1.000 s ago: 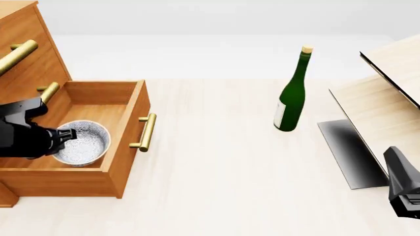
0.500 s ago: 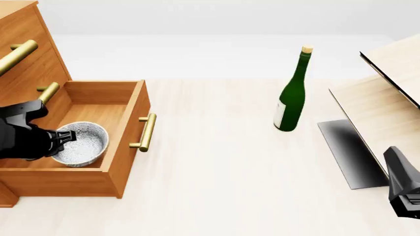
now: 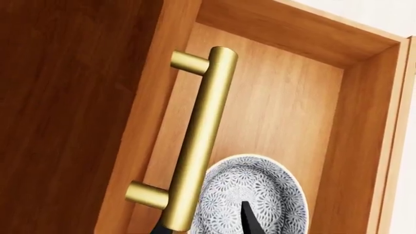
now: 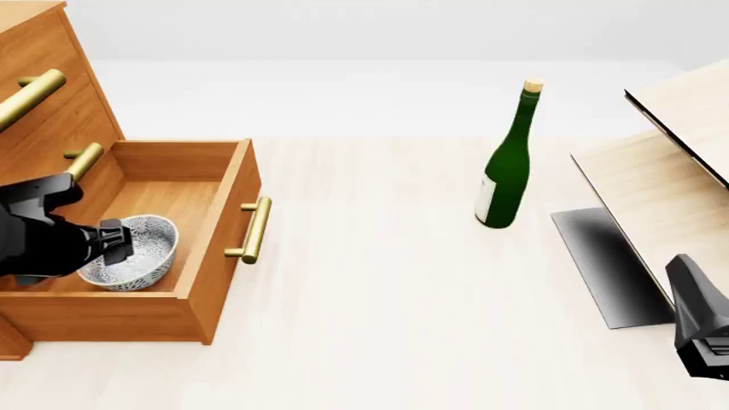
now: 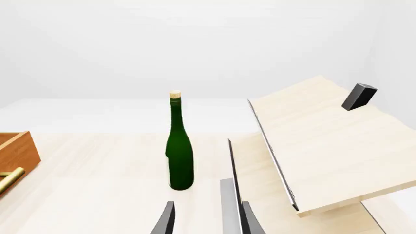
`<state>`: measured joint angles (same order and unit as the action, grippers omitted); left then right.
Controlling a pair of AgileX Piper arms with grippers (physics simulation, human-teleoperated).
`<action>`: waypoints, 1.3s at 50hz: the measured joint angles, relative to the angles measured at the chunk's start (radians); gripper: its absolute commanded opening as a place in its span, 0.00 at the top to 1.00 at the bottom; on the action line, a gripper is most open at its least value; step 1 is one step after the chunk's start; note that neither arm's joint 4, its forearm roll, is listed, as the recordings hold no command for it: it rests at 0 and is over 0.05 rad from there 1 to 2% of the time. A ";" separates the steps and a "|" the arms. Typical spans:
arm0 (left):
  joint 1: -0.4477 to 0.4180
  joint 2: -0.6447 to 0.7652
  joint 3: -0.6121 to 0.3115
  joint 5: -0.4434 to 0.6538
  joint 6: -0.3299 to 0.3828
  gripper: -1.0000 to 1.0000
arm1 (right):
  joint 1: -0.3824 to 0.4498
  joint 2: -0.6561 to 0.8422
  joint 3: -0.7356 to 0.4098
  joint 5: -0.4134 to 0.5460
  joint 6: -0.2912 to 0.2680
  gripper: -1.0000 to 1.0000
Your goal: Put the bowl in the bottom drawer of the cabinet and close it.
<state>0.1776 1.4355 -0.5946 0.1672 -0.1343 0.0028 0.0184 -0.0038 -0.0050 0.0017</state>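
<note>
White and speckled, the bowl (image 4: 130, 263) has slid lower in the bottom drawer (image 4: 217, 256) and now tips sideways. Left gripper (image 4: 112, 243) jaws have let go of its rim. Next come moving the gripper away and closing.

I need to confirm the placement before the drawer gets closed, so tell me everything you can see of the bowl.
The bowl is small, round and deep, white with a fine blue-grey speckled pattern inside and out, ceramic-looking and empty. It sits inside the open bottom drawer, toward its near left part, and appears slightly tilted rather than level. The left gripper is at its left rim, one finger reaching inside the bowl; the jaws are open and no longer grip the rim. In the left wrist view the bowl lies partly behind a brass handle.
</note>
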 measured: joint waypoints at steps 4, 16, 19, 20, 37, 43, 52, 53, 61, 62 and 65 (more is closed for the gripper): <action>0.001 -0.012 0.002 0.005 0.003 0.00 | 0.000 0.000 0.000 0.000 0.000 0.00; 0.000 -0.069 0.007 0.034 0.008 0.00 | 0.000 0.000 0.000 0.000 0.000 0.00; -0.001 -0.082 0.006 0.042 0.008 0.00 | 0.000 0.000 0.000 0.000 0.000 0.00; -0.002 -0.086 0.006 0.045 0.007 0.00 | 0.000 0.000 0.000 0.000 0.000 0.00; -0.008 -0.145 0.009 0.080 0.007 0.00 | 0.000 0.000 0.000 0.000 0.000 0.00; -0.014 -0.168 0.010 0.094 0.005 0.00 | 0.000 0.000 0.000 0.000 0.000 0.00; -0.018 -0.205 0.010 0.117 0.005 0.00 | 0.000 0.000 0.000 0.000 0.000 0.00; -0.018 -0.210 0.011 0.119 0.005 0.00 | 0.000 0.000 0.000 0.000 0.000 0.00; -0.026 -0.244 0.013 0.139 0.007 0.00 | 0.000 0.000 0.000 0.000 0.000 0.00; -0.027 -0.248 0.013 0.141 0.007 0.00 | 0.000 0.000 0.000 0.000 0.000 0.00; -0.030 -0.260 0.014 0.148 0.007 0.00 | 0.000 0.000 0.000 0.000 0.000 0.00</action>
<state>0.1479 1.1760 -0.5807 0.3153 -0.1270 0.0028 0.0185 -0.0038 -0.0050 0.0017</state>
